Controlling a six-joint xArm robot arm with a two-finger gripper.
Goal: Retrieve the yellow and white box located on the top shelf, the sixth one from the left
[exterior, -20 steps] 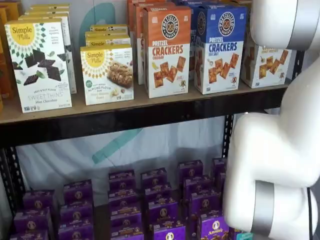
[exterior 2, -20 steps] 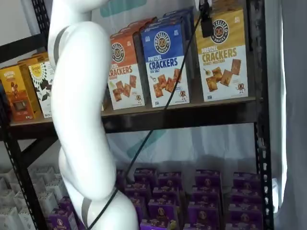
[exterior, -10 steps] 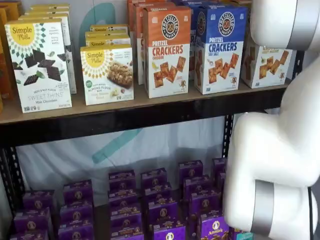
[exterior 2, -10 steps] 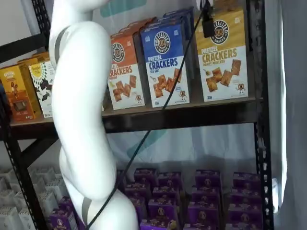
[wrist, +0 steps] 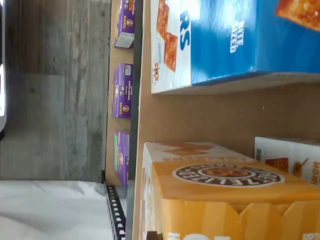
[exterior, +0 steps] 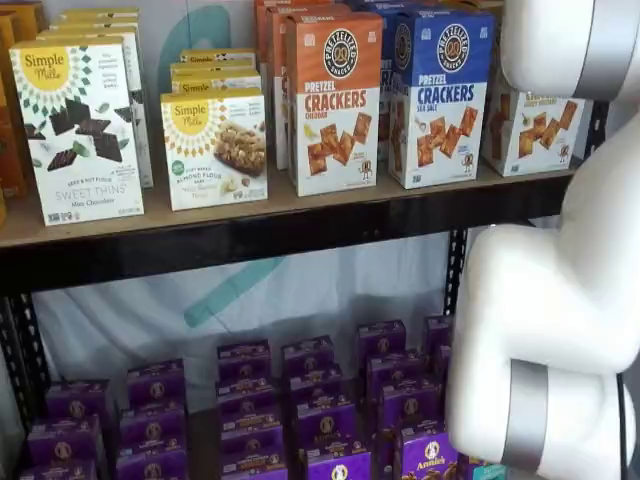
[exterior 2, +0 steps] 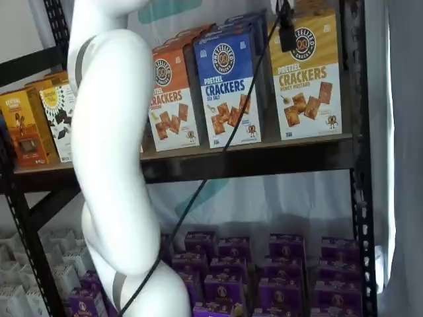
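A black finger of the gripper [exterior 2: 285,30] hangs at twelve o'clock over the yellow and white box [exterior 2: 306,76]; grip state cannot be told. The wrist view and one shelf view show that box's top. It stands rightmost on the top shelf [exterior 2: 264,158], beside the blue box [exterior 2: 228,89].

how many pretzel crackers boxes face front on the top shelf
3: the orange box leftmost, the blue box in the middle, the yellow and white box rightmost. More stand behind them, mostly hidden.

yellow and white box [exterior: 532,128] half behind arm [exterior: 560,300]
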